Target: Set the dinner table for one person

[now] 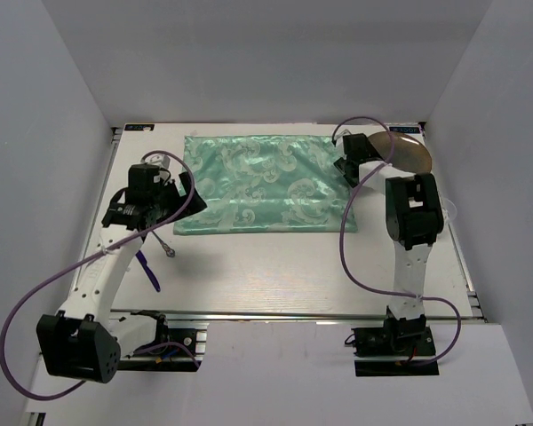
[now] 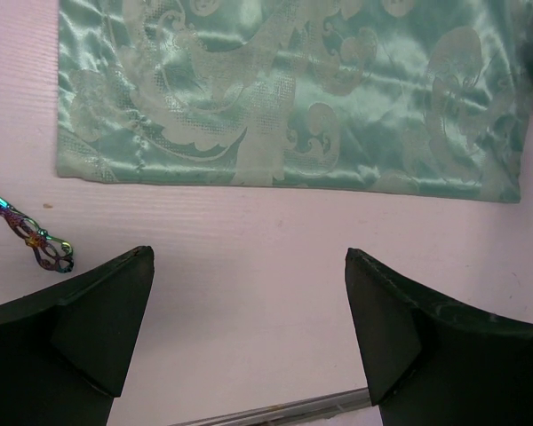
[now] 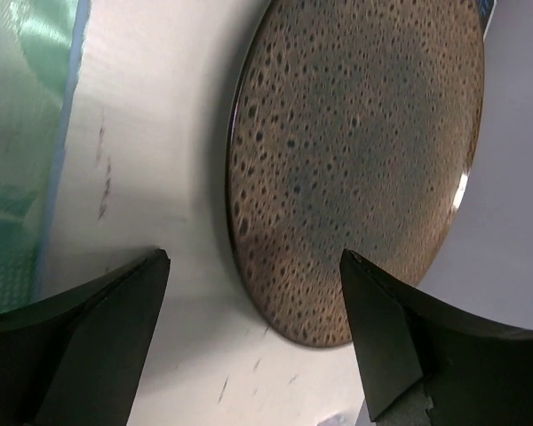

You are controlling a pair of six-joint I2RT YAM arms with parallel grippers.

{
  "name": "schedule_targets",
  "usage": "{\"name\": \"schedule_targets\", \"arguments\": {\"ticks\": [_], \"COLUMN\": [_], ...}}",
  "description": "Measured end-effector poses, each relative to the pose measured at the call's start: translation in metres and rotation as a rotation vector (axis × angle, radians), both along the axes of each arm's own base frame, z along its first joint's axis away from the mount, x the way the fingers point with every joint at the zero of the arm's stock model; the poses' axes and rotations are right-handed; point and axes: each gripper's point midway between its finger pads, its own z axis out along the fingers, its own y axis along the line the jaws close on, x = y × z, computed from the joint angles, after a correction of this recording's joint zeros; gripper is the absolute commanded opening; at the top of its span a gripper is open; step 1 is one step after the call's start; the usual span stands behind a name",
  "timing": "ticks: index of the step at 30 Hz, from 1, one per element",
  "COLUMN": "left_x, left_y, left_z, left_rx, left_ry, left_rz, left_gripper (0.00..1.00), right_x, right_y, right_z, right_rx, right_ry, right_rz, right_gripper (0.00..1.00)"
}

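Observation:
The white dinner table (image 1: pixel 275 271) has a metal rail (image 1: pixel 275 316) along its front edge. A brown speckled plate (image 1: pixel 412 152) lies at the back right corner; it shows large in the right wrist view (image 3: pixel 355 160). My right gripper (image 1: pixel 347 169) is open and empty, its jaws set wide just before the plate's near rim (image 3: pixel 254 256). My left gripper (image 1: pixel 181 184) is open and empty above bare table by the cloth's left end (image 2: pixel 249 256). An iridescent utensil (image 1: pixel 165 247) lies at the left; its ornate handle end shows in the left wrist view (image 2: pixel 41 245).
A shiny green patterned cloth (image 1: pixel 266 185) is spread flat across the back middle of the table (image 2: pixel 293 89), and its edge shows in the right wrist view (image 3: pixel 18 133). A purple utensil (image 1: pixel 149 270) lies near the left arm. White walls enclose the table.

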Motion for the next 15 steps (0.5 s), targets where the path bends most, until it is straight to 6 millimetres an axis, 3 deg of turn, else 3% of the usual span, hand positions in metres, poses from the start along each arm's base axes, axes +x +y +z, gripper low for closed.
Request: {"name": "schedule_targets", "arguments": {"ticks": [2, 9, 14, 15], "left_x": [-0.004, -0.006, -0.006, -0.006], "left_y": [0.003, 0.009, 0.011, 0.011], "left_z": [0.004, 0.017, 0.016, 0.016], "left_rx": [0.004, 0.014, 0.019, 0.019], "left_ry": [-0.024, -0.075, -0.076, -0.076], "left_rz": [0.009, 0.034, 0.042, 0.042], "left_gripper": [0.98, 0.98, 0.98, 0.98], "right_x": [0.009, 0.029, 0.035, 0.035], "right_y": [-0.002, -0.012, -0.012, -0.012], "right_z": [-0.001, -0.009, -0.014, -0.014], "right_rx": [0.012, 0.008, 0.005, 0.006], "right_ry": [0.003, 0.016, 0.028, 0.027], "right_rz": [0.024, 0.068, 0.08, 0.081], "right_gripper": [0.82, 0.51, 0.45, 0.33]}}
